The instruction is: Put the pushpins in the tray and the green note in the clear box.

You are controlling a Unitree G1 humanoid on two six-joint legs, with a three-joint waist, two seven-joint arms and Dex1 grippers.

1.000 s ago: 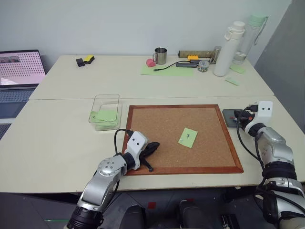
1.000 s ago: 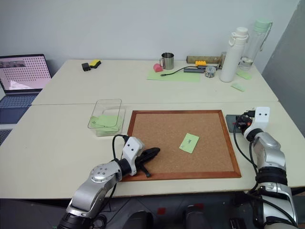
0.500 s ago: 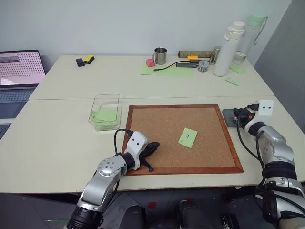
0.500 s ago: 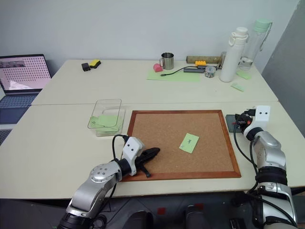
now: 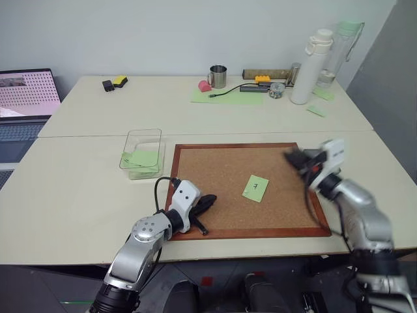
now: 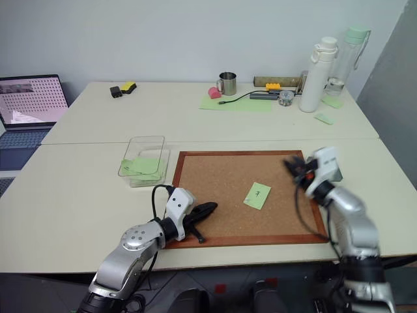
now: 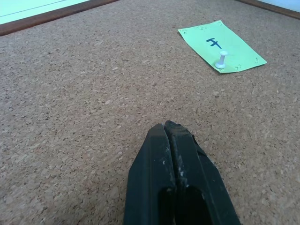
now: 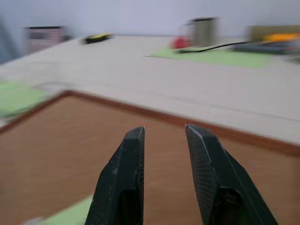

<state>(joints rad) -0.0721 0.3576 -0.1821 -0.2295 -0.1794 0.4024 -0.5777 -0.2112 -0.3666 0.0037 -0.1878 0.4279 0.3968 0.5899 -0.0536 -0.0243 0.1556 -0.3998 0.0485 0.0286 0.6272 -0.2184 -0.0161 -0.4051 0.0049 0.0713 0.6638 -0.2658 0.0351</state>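
Right gripper point(image 8: 164, 136) hovering over cork board point(image 5: 221, 176), fingers parted, empty; left gripper point(image 7: 169, 129) resting closed. One green note point(image 7: 221, 45) (one white pushpin point(image 7: 222, 60)).

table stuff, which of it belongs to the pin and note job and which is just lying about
Job:
- green note, on the cork board
- white pushpin stuck in that note
- clear box, green slips inside
- right hand, open above the board

Lying about:
- metal mug
- white bottle
- laptop
- large pale-green sheet
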